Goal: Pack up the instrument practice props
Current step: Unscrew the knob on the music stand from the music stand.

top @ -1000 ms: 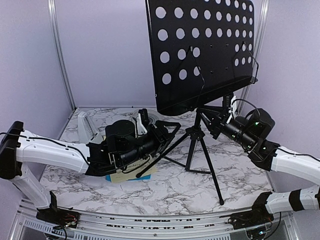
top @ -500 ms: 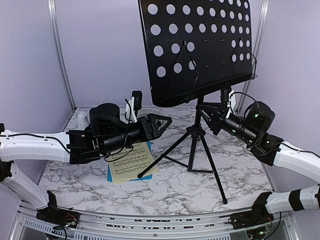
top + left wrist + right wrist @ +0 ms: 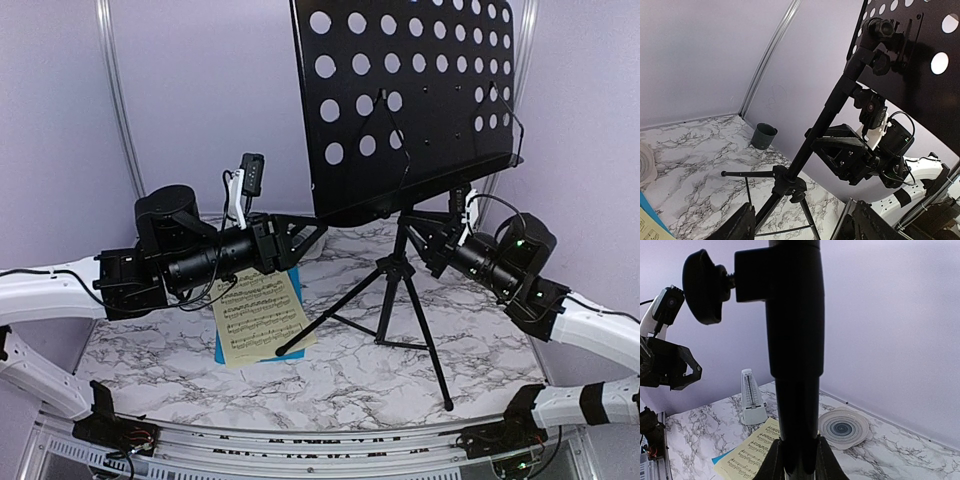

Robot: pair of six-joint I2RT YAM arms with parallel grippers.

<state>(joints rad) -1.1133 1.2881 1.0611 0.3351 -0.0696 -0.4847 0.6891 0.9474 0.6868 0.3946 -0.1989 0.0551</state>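
**A:** Lilac walls (image 3: 200, 100) close round a marbled table (image 3: 350, 370). Where is the music stand (image 3: 410, 100)?

**B:** It is upright on its tripod legs, straight ahead of the right gripper (image 3: 420, 233). That gripper's fingers are clamped on the pole, just under the hole-punched desk.

**A:** And the left gripper (image 3: 308, 236)?

**B:** It is raised off the table with its fingers apart and gripping nothing. The stand's lower pole and tripod hub lie just ahead of its tips, untouched.

**A:** The sheet music?

**B:** The yellow page (image 3: 262, 318) lies flat below the left gripper. It rests on a blue page (image 3: 222, 350) whose edge peeks out beneath.

**A:** The metronome (image 3: 751, 397)?

**B:** It stands upright past the pages, seen from the right gripper. A dark mug (image 3: 763, 136) stands well ahead of the left gripper, near the wall.
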